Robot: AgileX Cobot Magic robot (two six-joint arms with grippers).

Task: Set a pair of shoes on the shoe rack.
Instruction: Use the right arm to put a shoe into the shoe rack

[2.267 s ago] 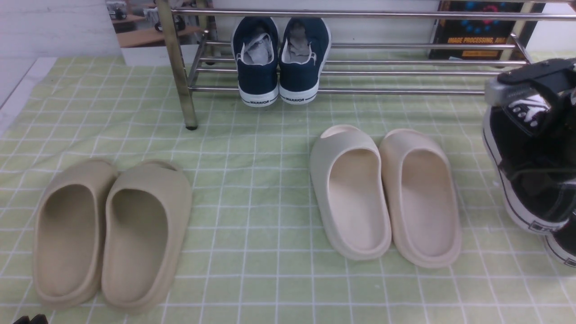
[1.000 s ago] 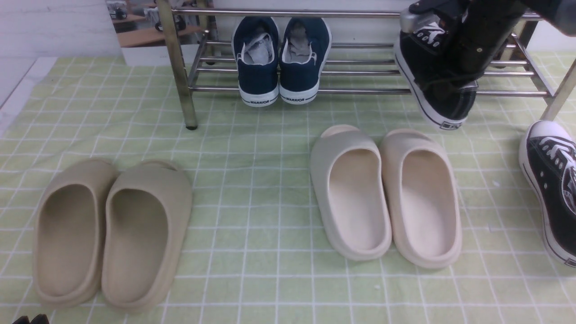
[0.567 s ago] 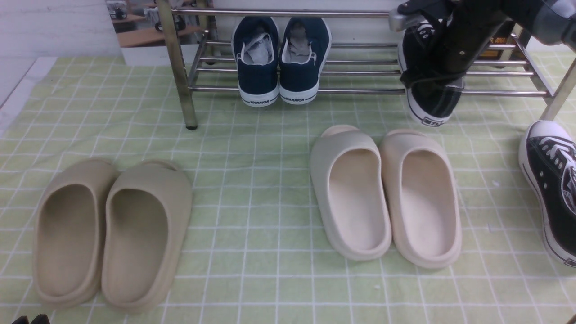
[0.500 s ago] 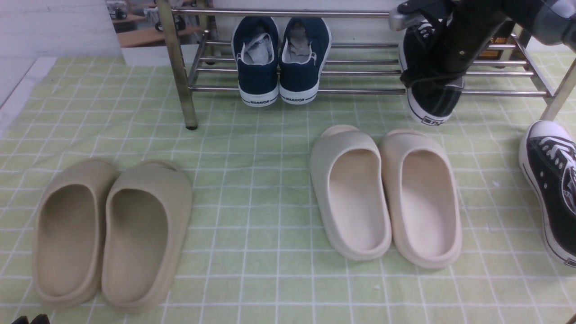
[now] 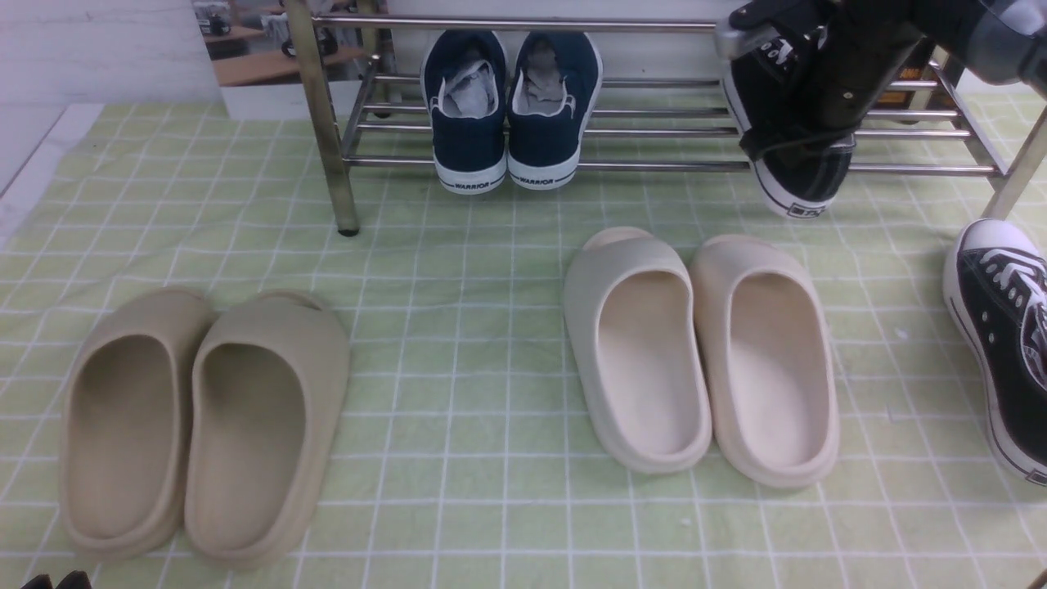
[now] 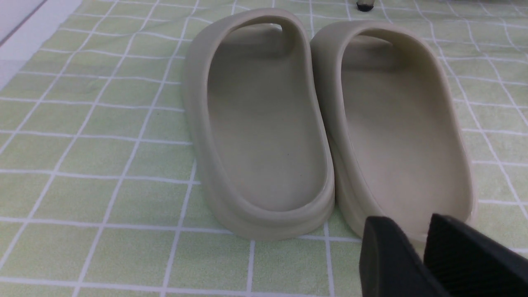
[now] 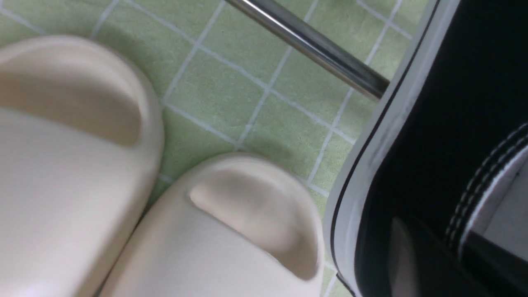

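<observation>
Since 2.3 s ago the held black sneaker (image 5: pixel 797 176) went from the bench's right edge up to the shoe rack (image 5: pixel 654 131). It now lies tilted across the front rod, heel hanging robot-side; can't tell if it rests there. Bench (image 5: pixel 24 180) has a green checked cloth (image 5: pixel 458 270). Rack extends left and right of the right pincer (image 5: pixel 810 131), which pinches that sneaker. Beige slides (image 6: pixel 321 123) sit just ahead of the left pincer (image 6: pixel 425 235), tips slightly apart, empty. Cream slides (image 5: pixel 703 360) are near the right pincer, robot-side. Second black sneaker (image 5: pixel 1002 343) is on the cloth, right of it. Navy WARRIOR sneakers (image 5: pixel 511 114) are on the rack, left of it.
</observation>
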